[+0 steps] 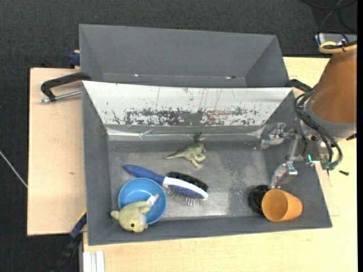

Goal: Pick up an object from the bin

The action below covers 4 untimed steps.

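Hovering at the right end of the grey metal bin [232, 174], close to its right wall, with the gripper [279, 154] above and just behind an orange cup [282, 205] lying on its side in the front right corner. Reads as the approach step: jaws apart, nothing between them, no contact with the cup yet. Hard to say whether the dark round patch [258, 197] at the cup's left end is the cup's shadowed mouth or a separate black thing touching it.

Calls next for a descent toward the cup, with the jaws turned to straddle its rounded side rather than its length. Likely to roll if nudged on one side only, so needs both fingers closing evenly. Leaves little margin to the right wall and the front wall.

Elsewhere, well apart from the gripper: a green toy dinosaur [190, 152] near the back of the floor, a blue-handled hairbrush [170, 185] across the middle, a blue bowl [139, 197] at the front left touching the brush handle, and a pale plush toy [133, 217] leaning on the bowl's front rim. Bare scuffed metal between the brush and the cup, so open room on the left for the approach.
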{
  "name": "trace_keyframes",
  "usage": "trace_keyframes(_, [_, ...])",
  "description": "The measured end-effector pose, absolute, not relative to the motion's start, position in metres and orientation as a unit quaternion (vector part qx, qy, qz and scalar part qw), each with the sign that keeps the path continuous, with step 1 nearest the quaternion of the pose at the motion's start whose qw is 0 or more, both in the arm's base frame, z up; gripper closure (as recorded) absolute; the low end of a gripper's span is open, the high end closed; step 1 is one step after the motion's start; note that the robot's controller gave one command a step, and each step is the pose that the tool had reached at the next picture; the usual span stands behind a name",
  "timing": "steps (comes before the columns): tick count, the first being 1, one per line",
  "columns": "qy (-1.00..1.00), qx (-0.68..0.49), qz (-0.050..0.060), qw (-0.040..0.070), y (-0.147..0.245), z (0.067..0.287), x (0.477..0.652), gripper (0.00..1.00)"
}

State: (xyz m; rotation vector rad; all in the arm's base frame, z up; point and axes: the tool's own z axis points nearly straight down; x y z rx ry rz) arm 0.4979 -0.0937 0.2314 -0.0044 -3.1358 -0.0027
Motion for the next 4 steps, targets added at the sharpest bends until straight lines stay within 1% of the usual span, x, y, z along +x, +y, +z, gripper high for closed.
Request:
trace_keyframes(1, [-0.999, 0.038, -0.006, -0.002, -0.138, 0.135, 0.508, 0.00])
trace_keyframes(2, [-0.997, 0.077, -0.006, -0.003, -0.131, 0.090, 0.503, 0.00])
trace_keyframes(3, [-0.982, 0.188, 0.000, -0.007, -0.082, 0.074, 0.497, 0.00])
trace_keyframes(4, [-0.982, 0.187, 0.001, -0.006, -0.083, 0.073, 0.496, 1.00])
